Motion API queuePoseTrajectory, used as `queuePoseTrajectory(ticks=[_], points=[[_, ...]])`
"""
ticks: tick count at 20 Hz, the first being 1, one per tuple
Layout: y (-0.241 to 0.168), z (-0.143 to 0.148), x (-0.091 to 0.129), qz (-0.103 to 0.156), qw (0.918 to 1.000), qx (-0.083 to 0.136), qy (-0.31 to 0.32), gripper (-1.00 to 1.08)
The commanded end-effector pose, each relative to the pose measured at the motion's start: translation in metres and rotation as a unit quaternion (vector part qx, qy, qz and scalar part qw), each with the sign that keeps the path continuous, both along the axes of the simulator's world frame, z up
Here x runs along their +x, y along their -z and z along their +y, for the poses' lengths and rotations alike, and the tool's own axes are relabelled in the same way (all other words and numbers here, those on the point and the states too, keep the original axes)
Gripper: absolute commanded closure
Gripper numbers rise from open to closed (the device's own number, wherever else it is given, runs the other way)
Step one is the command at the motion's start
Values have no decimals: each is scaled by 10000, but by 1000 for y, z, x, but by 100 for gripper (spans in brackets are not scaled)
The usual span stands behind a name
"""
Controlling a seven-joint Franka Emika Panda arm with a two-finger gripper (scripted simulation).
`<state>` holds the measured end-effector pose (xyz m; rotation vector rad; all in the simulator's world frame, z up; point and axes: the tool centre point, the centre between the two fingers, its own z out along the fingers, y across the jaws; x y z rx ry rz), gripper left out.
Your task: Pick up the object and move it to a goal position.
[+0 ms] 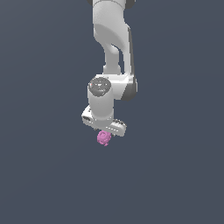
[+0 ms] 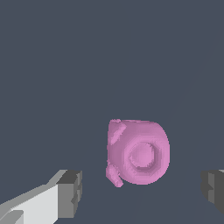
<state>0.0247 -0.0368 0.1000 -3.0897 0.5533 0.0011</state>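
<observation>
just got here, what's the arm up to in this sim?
A single white Panda arm is poised over a small pink knobbly lump on a plain dark surface, set to pick it up. The pincer is open: in the wrist view its two dark fingertips stand wide apart with the lump between and beyond them, touching neither. Nothing is gripped yet, and no goal marker shows in either view.
</observation>
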Motion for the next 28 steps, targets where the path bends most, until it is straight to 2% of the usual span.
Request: queuePoseTrajectory(ticks=[1, 10, 19, 24, 25, 28], points=[[6, -4, 1, -2, 9999, -8, 166, -92], [13, -7, 2, 3, 9997, -13, 255, -92], [54, -8, 1, 0, 9996, -14, 279, -92], [60, -8, 2, 0, 9996, -14, 282, -92], [60, -8, 2, 0, 9996, -14, 282, 108], [60, -8, 2, 0, 9996, -14, 282, 108]])
